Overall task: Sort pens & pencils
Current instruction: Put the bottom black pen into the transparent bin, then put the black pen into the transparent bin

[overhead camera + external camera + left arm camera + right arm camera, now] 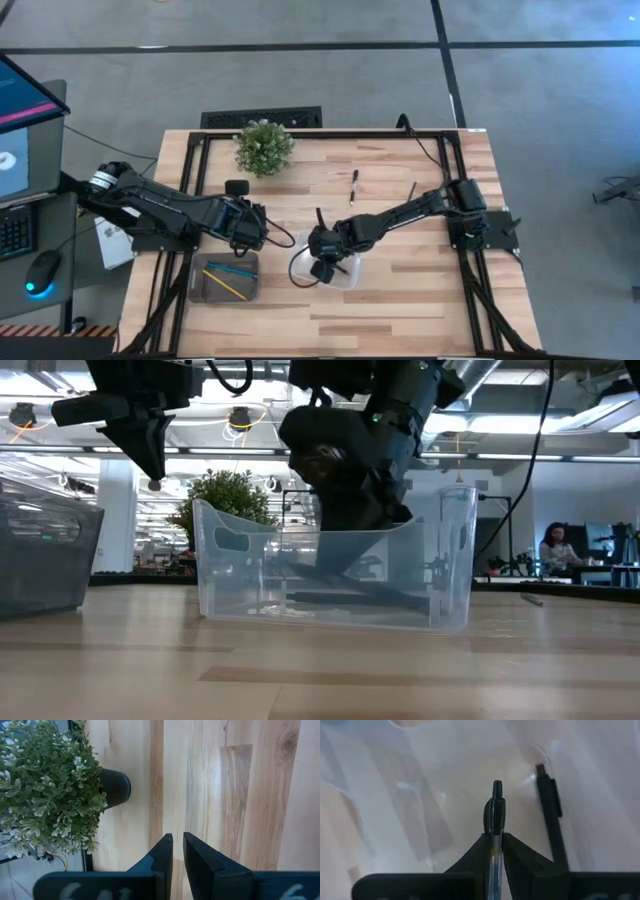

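A clear plastic bin (345,276) (240,575) stands at the table's middle, near the front. My right gripper (325,266) (495,836) reaches down into it, shut on a pen (496,805) with a clear barrel and a black capped end. Another black pen (550,812) lies on the bin's bottom. A grey bin (200,285) to the left holds a yellow pencil (228,284) and a blue pencil (232,268). Two more black pens (353,187) (411,190) lie on the table farther back. My left gripper (255,228) (177,837) hangs shut above bare wood with nothing in it. My right gripper pinches the pen's clear barrel (494,851) between its two fingers. The fingers slant steeply down from above and lie along the pen. The capped end (496,800) sticks out past the fingertips, inside the clear bin. I cannot tell whether that end touches the bin's bottom.
A potted plant (263,147) (45,785) stands at the table's back edge, left of centre. Black frame rails (196,160) run along the table's left and right sides. A monitor, keyboard and mouse (42,270) sit off the table's left edge. In the low view a person (553,547) sits far back in the room.
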Motion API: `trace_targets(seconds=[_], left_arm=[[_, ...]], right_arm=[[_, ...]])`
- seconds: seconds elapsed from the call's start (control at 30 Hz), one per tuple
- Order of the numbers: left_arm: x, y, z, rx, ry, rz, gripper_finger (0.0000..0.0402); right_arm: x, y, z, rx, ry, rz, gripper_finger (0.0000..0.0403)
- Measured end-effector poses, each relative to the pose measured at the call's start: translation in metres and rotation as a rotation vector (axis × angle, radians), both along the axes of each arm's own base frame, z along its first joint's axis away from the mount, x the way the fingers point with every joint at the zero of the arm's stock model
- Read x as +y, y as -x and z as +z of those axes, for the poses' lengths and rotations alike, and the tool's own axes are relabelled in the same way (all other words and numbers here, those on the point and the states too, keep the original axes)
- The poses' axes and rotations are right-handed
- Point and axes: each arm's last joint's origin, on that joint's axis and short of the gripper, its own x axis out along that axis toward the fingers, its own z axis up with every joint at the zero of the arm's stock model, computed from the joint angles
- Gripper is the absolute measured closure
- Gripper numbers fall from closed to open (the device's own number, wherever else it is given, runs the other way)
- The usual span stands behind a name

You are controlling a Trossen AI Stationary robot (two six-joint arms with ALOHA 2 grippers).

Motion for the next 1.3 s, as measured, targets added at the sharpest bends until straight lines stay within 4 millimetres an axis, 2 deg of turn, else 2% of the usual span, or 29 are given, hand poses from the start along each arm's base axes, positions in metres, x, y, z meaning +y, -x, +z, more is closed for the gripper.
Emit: trace_targets(seconds=[0.27, 0.67, 0.87, 0.97, 1.13, 1.2, 1.3], left_arm=[[0.000, 0.000, 0.000, 0.000, -0.001, 0.000, 0.0365], [0.000, 0.000, 0.000, 0.001, -0.002, 0.000, 0.0365], [0.000, 0.000, 0.000, 0.002, -0.002, 0.000, 0.0365], [0.000, 0.000, 0.000, 0.003, -0.002, -0.001, 0.0365], [0.000, 0.001, 0.000, 0.011, -0.004, -0.001, 0.0365], [0.001, 0.002, 0.000, 0.025, -0.008, 0.000, 0.0365], [0.001, 0.005, 0.000, 0.039, -0.012, 0.015, 0.0365]], right_arm=[[0.001, -0.002, 0.003, -0.028, -0.006, 0.000, 0.0330], [0.001, -0.003, 0.007, -0.029, -0.018, -0.022, 0.0225], [0.003, -0.012, 0.041, -0.124, -0.008, 0.033, 0.0203], [0.004, -0.018, 0.064, -0.169, 0.000, 0.037, 0.0201], [-0.007, -0.006, 0.102, -0.124, 0.093, -0.087, 0.0201], [-0.013, 0.008, 0.113, -0.061, 0.156, -0.168, 0.0202], [-0.024, 0.025, 0.137, -0.074, 0.199, -0.303, 0.0205]])
